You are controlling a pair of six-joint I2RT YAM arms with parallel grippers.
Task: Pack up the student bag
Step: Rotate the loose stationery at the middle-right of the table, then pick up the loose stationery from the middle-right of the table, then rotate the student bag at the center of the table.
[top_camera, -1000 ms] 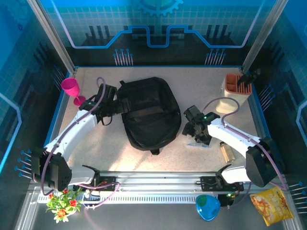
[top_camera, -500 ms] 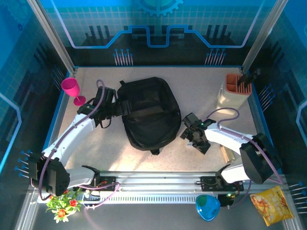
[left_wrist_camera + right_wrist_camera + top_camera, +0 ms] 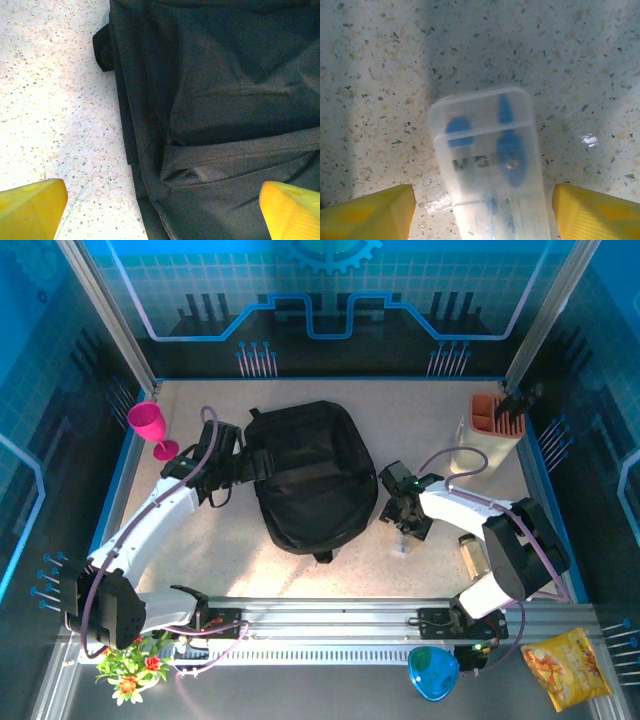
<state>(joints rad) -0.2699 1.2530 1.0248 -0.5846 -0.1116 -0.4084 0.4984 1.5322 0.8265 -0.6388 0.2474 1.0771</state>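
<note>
Two arms | right arm has folded inward; right fingers apart, straddling clear case on counter, no contact | left fingers spread wide over student bag edge, bag mid-counter | pickup likely next

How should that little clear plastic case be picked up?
I'd pinch the clear case across its narrow width, on the long sides, coming straight down: it lies flat on the table, and the open fingers of the right gripper straddle it.
</note>
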